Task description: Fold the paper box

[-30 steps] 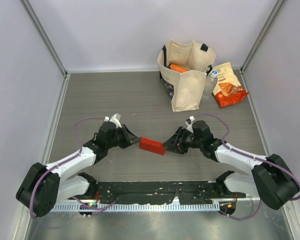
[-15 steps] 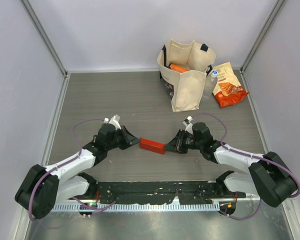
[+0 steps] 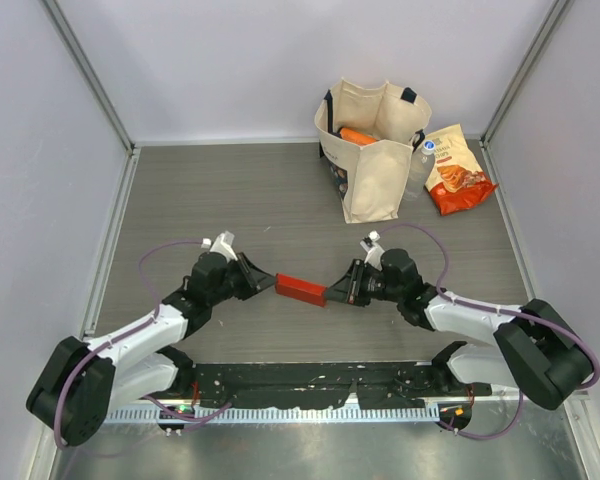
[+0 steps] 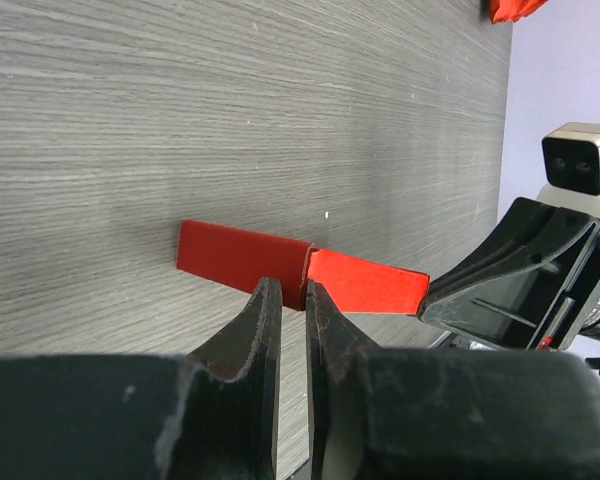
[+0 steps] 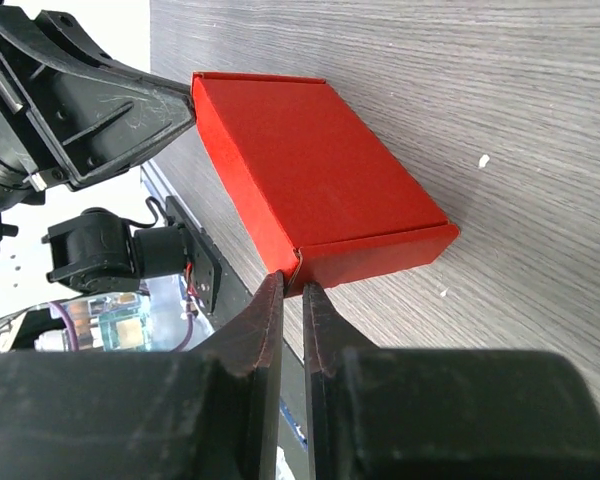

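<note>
The paper box (image 3: 300, 290) is a small flat closed red card box held up off the table between my two grippers. My left gripper (image 3: 268, 283) is shut, its tips against the box's left end. In the left wrist view the tips (image 4: 290, 286) touch the box (image 4: 240, 255) at a seam. My right gripper (image 3: 332, 294) is shut, its tips at the box's right end. In the right wrist view the tips (image 5: 291, 281) meet the near corner of the box (image 5: 310, 170). Both grippers hold the box.
A beige tote bag (image 3: 372, 150) with an orange item inside stands at the back right. An orange-red snack bag (image 3: 457, 170) and a bottle (image 3: 420, 165) lie beside it. Grey walls enclose the table; the black base rail (image 3: 310, 380) runs along the near edge.
My right gripper has moved left and the box has moved a little left with it. My left gripper has drawn back slightly to the left, staying at the box's end.
</note>
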Robot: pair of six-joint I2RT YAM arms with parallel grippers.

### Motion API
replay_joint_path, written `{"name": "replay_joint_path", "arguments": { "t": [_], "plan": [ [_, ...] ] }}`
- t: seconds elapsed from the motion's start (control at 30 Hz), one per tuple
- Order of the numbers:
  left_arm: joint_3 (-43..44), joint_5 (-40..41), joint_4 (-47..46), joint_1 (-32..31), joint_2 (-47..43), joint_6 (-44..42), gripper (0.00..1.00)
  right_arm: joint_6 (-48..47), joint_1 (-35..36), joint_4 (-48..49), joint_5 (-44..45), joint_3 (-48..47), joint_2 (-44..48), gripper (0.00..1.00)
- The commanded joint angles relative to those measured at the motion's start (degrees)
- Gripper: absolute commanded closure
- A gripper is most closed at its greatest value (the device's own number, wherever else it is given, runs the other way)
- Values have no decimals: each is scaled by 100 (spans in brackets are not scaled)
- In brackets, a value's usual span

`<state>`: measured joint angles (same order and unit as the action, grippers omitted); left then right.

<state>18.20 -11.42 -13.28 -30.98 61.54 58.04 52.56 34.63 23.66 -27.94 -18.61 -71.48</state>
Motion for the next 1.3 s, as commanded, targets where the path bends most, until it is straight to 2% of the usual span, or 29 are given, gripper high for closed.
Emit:
{"name": "replay_joint_path", "arguments": {
  "t": [0.0, 0.23, 0.33, 0.53, 0.57, 0.63, 0.67, 0.7, 0.8, 0.87, 1.0, 1.07, 1.17, 1.27],
  "plan": [
    [-440, 166, 1591, -48, -88, -311, 89, -571, 324, -1003, 1026, 262, -59, 99],
    [-238, 289, 2637, -48, -1134, -267, 86, -729, 966, -1083, 1379, -125, -58, 97],
    [-36, 316, 3023, -57, -1267, -223, 73, -773, 975, -1074, 1466, -186, -208, 94],
    [280, 96, 3490, -48, -1943, -346, 49, -1115, 712, -1759, 1643, -547, 187, 76],
    [385, 87, 3490, -57, -1987, -390, 42, -1116, 659, -1838, 1565, -564, 257, 72],
    [535, 61, 3490, -40, -1831, -538, 36, -1055, 467, -1847, 1450, -582, 398, 67],
    [719, 44, 3481, -48, -1656, -600, 31, -1028, 405, -1847, 1389, -600, 390, 61],
    [834, 26, 3412, -48, -1280, -697, 29, -1037, 343, -1830, 1197, -661, 363, 59],
    [1466, -44, 3298, -66, -549, -1241, 28, -1072, 88, -2013, 1080, -836, 284, 55],
    [2105, 287, 3401, -179, 216, -1845, 27, -1255, -235, -2608, 1247, -968, 512, 50],
    [3162, 1272, 4384, -496, 1420, -2271, 27, -1406, -764, -2920, 1126, -1101, 943, 36],
    [3243, 1230, 4308, -514, 1693, -2288, 30, -1423, -783, -2658, 530, -1109, 682, 32],
    [2937, 1186, 3782, -514, 1616, -2210, 29, -1345, -739, -2062, -148, -1092, 162, 32],
    [2812, 1099, 3394, -514, 1712, -2139, 26, -1099, -590, -1394, -54, -890, -85, 32]
  ]
}}
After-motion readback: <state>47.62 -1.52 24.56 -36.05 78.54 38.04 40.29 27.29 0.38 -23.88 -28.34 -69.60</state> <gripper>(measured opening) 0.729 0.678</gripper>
